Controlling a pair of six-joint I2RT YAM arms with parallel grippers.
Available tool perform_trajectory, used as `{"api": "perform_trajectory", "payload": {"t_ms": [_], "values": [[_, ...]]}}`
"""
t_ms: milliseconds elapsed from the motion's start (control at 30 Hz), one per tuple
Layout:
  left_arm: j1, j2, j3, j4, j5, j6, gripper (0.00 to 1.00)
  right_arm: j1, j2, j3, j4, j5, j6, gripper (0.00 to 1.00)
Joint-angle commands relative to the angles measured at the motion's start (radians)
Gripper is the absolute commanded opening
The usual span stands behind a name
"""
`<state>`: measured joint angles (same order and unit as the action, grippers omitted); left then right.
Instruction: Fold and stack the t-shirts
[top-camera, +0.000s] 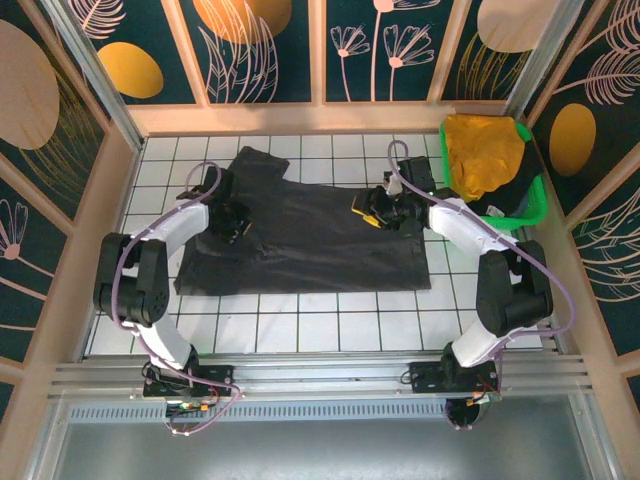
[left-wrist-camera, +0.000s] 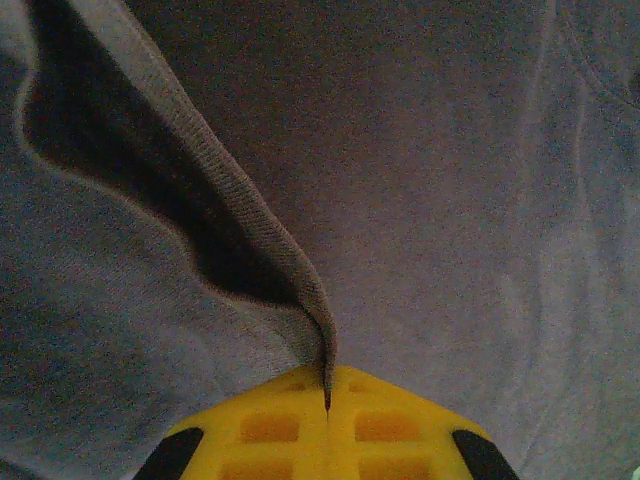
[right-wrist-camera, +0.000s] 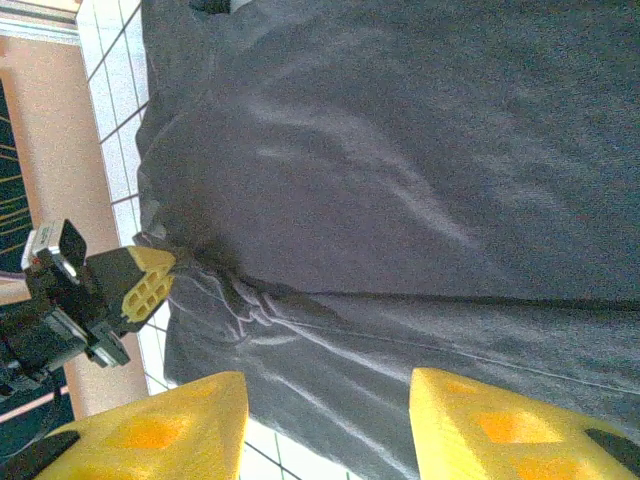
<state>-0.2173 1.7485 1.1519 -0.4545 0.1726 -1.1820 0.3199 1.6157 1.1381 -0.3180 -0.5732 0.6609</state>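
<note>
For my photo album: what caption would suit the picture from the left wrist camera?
The left gripper, shut, pinches up a ridge of the charcoal-black t-shirt.

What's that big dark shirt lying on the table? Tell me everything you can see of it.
The black t-shirt is large, plain charcoal, of soft knit cloth, spread nearly flat on the white tiled table, one short sleeve pointing toward the back wall. Wrinkles gather where the left gripper is shut on a raised fold at its left edge. The right gripper stands open over its right side.
</note>
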Motion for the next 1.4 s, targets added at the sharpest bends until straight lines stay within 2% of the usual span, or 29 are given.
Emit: {"api": "perform_trajectory", "payload": {"t_ms": [0, 233, 367, 433, 867, 1067, 1200, 1233, 1300, 1367], "values": [[-0.024, 0.071, 0.073, -0.047, 0.009, 0.079, 0.00, -0.011, -0.023, -0.014, -0.015, 0.001, -0.002, 0.47], [-0.058, 0.164, 0.175, -0.128, -0.040, 0.197, 0.00, -0.013, -0.028, -0.034, -0.015, -0.010, 0.003, 0.47], [-0.073, 0.158, 0.168, -0.047, -0.026, 0.256, 0.03, -0.013, -0.033, -0.053, -0.015, -0.007, 0.000, 0.47], [-0.082, 0.168, 0.185, -0.025, -0.019, 0.293, 0.01, -0.013, -0.036, -0.066, -0.011, -0.007, -0.001, 0.47], [-0.120, 0.222, 0.267, -0.109, -0.015, 0.384, 0.00, -0.019, -0.029, -0.086, 0.000, -0.019, 0.003, 0.46], [-0.139, 0.253, 0.296, -0.152, -0.013, 0.446, 0.00, -0.028, -0.088, -0.161, 0.199, -0.119, 0.070, 0.46], [-0.145, 0.264, 0.299, -0.161, -0.024, 0.478, 0.00, -0.033, -0.118, -0.199, 0.283, -0.141, 0.103, 0.46], [-0.146, 0.264, 0.304, -0.166, -0.034, 0.487, 0.07, -0.035, -0.121, -0.207, 0.292, -0.143, 0.108, 0.46], [-0.149, 0.258, 0.322, -0.187, -0.081, 0.505, 0.38, -0.042, -0.124, -0.221, 0.292, -0.141, 0.108, 0.46], [-0.148, 0.227, 0.335, -0.223, -0.168, 0.511, 0.59, -0.057, -0.130, -0.238, 0.269, -0.132, 0.092, 0.46]]}}
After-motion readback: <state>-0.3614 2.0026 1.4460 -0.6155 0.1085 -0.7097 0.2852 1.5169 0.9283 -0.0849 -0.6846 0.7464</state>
